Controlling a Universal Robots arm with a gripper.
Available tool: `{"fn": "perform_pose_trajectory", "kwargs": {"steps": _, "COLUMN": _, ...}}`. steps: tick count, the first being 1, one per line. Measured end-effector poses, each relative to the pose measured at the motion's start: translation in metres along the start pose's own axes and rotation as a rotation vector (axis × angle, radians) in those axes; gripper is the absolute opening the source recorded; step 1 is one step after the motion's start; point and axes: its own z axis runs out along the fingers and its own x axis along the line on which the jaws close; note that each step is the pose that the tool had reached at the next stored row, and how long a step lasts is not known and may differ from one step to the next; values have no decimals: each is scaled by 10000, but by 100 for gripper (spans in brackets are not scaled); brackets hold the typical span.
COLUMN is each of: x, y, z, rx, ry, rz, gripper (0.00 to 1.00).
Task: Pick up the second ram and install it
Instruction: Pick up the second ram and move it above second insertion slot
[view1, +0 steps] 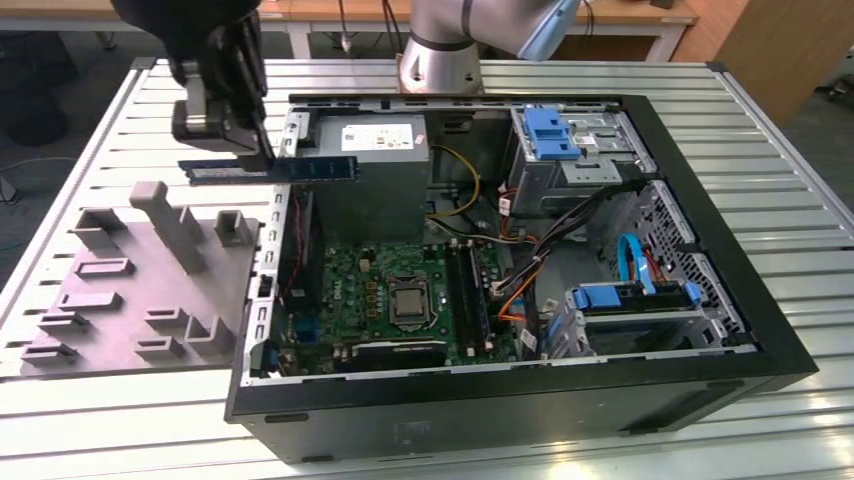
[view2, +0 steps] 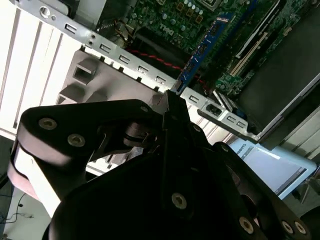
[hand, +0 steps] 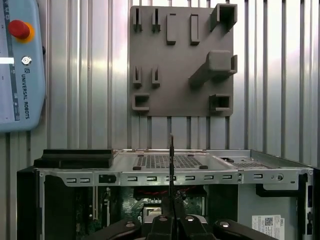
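Over the computer case (view1: 534, 415) wall nearest the grey tray (view1: 120, 300), I am holding my gripper (view1: 260, 155) clenched on the second ram (view1: 320, 168). The stick is hanging level, clear of the motherboard (view1: 367, 275).

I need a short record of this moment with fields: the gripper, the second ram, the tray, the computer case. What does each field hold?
gripper: shut on the second ram
second ram: held level in the air, over the case wall that faces the tray; not in a socket
grey tray: lies on the table, on the exterior view's left of the case
computer case: lies open, motherboard in sight inside
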Motion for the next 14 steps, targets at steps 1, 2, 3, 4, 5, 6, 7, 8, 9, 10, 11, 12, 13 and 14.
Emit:
{"fn": "perform_pose_trajectory", "kwargs": {"steps": 1, "x": 0, "y": -35, "z": 2, "rx": 0, "ry": -3, "rz": 0, "gripper": 12}}
{"fn": "perform_pose_trajectory", "kwargs": {"steps": 2, "x": -1, "y": -71, "z": 5, "rx": 0, "ry": -6, "rz": 1, "gripper": 12}}
{"fn": "perform_pose_trajectory", "kwargs": {"steps": 3, "x": -1, "y": -110, "z": 8, "rx": 1, "ry": -10, "rz": 1, "gripper": 12}}
{"fn": "perform_pose_trajectory", "kwargs": {"steps": 4, "x": -2, "y": -147, "z": 10, "rx": 1, "ry": -13, "rz": 1, "gripper": 12}}
{"fn": "perform_pose_trajectory", "kwargs": {"steps": 5, "x": -2, "y": -183, "z": 12, "rx": 0, "ry": -16, "rz": 1, "gripper": 12}}
{"fn": "perform_pose_trajectory", "kwargs": {"steps": 6, "x": -2, "y": -219, "z": 15, "rx": 0, "ry": -19, "rz": 0, "gripper": 12}}
{"fn": "perform_pose_trajectory", "kwargs": {"steps": 7, "x": -3, "y": -254, "z": 18, "rx": 0, "ry": -21, "rz": 1, "gripper": 12}}
{"fn": "perform_pose_trajectory", "kwargs": {"steps": 8, "x": -3, "y": -289, "z": 20, "rx": 0, "ry": -24, "rz": 1, "gripper": 12}}
{"fn": "perform_pose_trajectory", "kwargs": {"steps": 9, "x": -3, "y": -328, "z": 23, "rx": -1, "ry": -26, "rz": 2, "gripper": 12}}
{"fn": "perform_pose_trajectory", "kwargs": {"steps": 10, "x": -3, "y": -363, "z": 27, "rx": 0, "ry": -29, "rz": 1, "gripper": 12}}
{"fn": "perform_pose_trajectory", "kwargs": {"steps": 11, "x": -4, "y": -399, "z": 31, "rx": 0, "ry": -33, "rz": 0, "gripper": 12}}
{"fn": "perform_pose_trajectory", "kwargs": {"steps": 12, "x": -4, "y": -433, "z": 33, "rx": 0, "ry": -35, "rz": 0, "gripper": 12}}
{"fn": "perform_pose_trajectory", "kwargs": {"steps": 13, "x": -4, "y": -467, "z": 37, "rx": 0, "ry": -38, "rz": 1, "gripper": 12}}
{"fn": "perform_pose_trajectory", "kwargs": {"steps": 14, "x": -5, "y": -501, "z": 40, "rx": 0, "ry": -40, "rz": 2, "gripper": 12}}
